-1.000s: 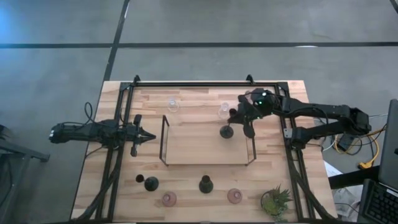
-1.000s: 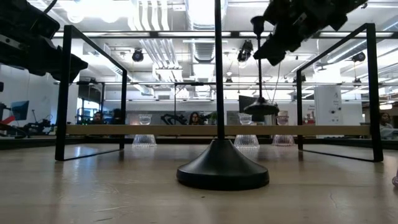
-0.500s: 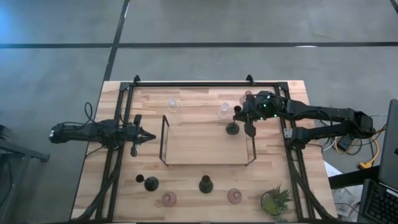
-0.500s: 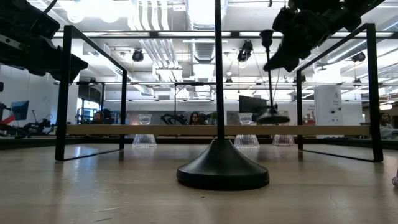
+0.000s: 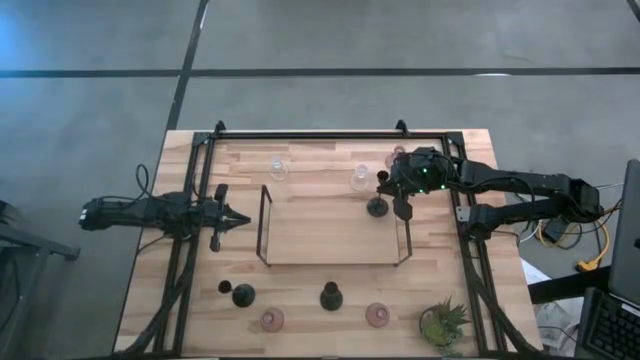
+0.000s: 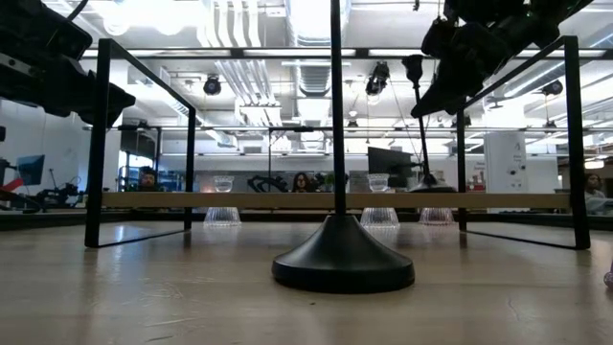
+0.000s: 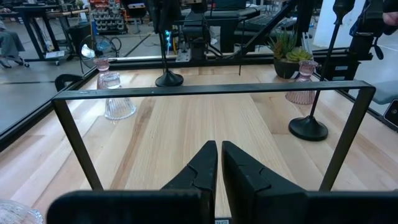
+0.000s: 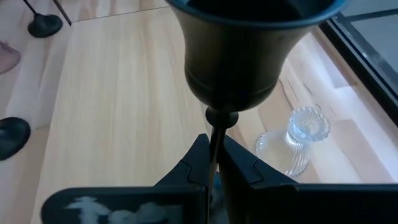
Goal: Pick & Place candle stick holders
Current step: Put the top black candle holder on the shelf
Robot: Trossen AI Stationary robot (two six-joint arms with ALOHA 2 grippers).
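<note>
Nearest along the front edge of the bench (image 5: 300, 250) stand two black holders (image 5: 331, 296), two pink glass ones (image 5: 377, 315) and a small potted plant (image 5: 442, 323), all waiting their turn. Further back sits a raised wooden shelf between two thin black end frames. At the shelf's far right corner the right gripper (image 5: 385, 190) has its fingers pinched on the thin stem of a black candle stick holder (image 5: 377, 206), cup end up by the fingers and round base hanging low over the shelf, close to or just touching the wood; I can't say which. It looks like the placing step: the next move, I'd judge, calls for settling the base flat and upright before letting go, well clear of the clear glass holder (image 5: 360, 179) just behind. Off at the left side, the left gripper (image 5: 238, 219) waits with fingers pressed together, holding nothing.
</note>
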